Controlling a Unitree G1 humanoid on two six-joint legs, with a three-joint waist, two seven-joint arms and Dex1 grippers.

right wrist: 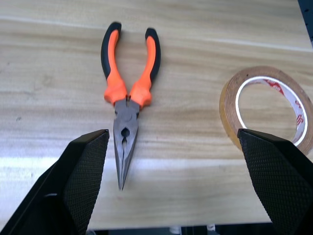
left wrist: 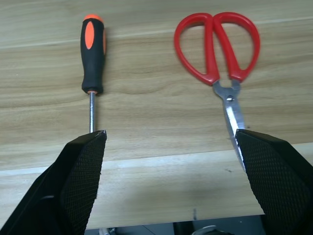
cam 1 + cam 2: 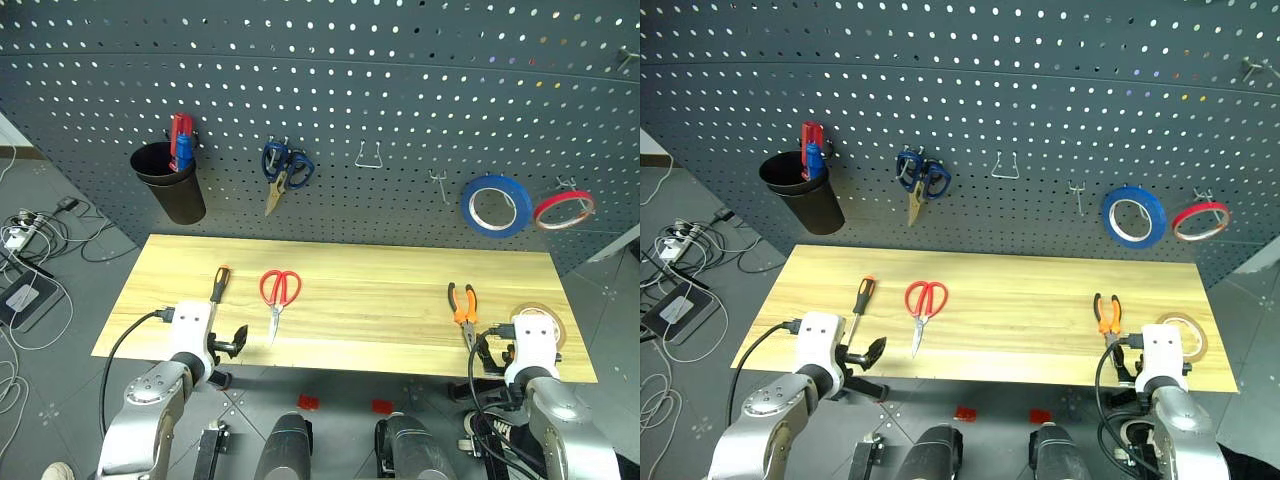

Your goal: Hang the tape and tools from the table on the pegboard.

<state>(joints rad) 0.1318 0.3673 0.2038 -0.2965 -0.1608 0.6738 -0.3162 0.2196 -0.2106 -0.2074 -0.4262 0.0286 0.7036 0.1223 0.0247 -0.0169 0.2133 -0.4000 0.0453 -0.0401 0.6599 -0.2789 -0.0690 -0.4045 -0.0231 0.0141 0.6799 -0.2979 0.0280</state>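
Tape (image 1: 266, 108) lies flat near the table's (image 3: 380, 290) right end, pliers (image 1: 128, 93) just beside it; screwdriver (image 2: 92, 54) and red scissors (image 2: 217, 46) lie toward the left. Both the left gripper (image 2: 168, 181) and right gripper (image 1: 171, 181) hover wide open and empty at the near edge. Best to reach forward squarely over one item, then carry it to a free pegboard (image 3: 400, 90) hook.

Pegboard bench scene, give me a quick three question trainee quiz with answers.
1. True or false: the pliers already hang on the pegboard.
2. Which lies nearest the right hand: A scissors, B tape, C screwdriver?
3. Fill in: the red-handled scissors lie on the ____.

Key: 1 false, they lie on the table. 2 B, the tape. 3 table.
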